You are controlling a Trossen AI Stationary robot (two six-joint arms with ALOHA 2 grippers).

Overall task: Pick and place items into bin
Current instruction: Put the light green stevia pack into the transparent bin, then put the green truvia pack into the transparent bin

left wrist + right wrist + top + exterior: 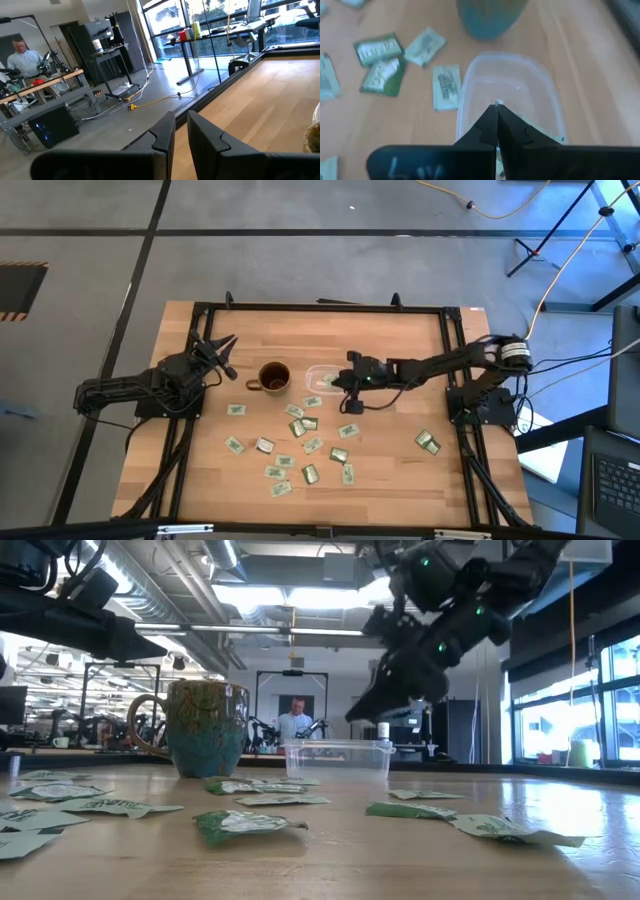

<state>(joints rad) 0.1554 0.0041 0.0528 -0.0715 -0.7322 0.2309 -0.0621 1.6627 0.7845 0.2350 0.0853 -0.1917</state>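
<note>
Several pale green and white packets [300,442] lie flat on the wooden table, near and right of the brown mug [274,377]; some show in the low view [245,824] and the right wrist view [446,86]. The clear bin [322,376] stands on the table right of the mug [337,757]. My right gripper [346,382] hangs shut above the bin's near end [497,107], clear of it [356,716]. At least one packet [548,134] lies in the bin, partly hidden behind the fingers. My left gripper [226,346] waits open at the table's left, raised [181,119].
The mug [203,727] stands close to the bin's left end [490,17]. Two packets [428,442] lie apart toward the table's right. A black frame [320,307] runs along the table's edges. Bare wood lies along the far side. A person [295,720] stands in the room beyond.
</note>
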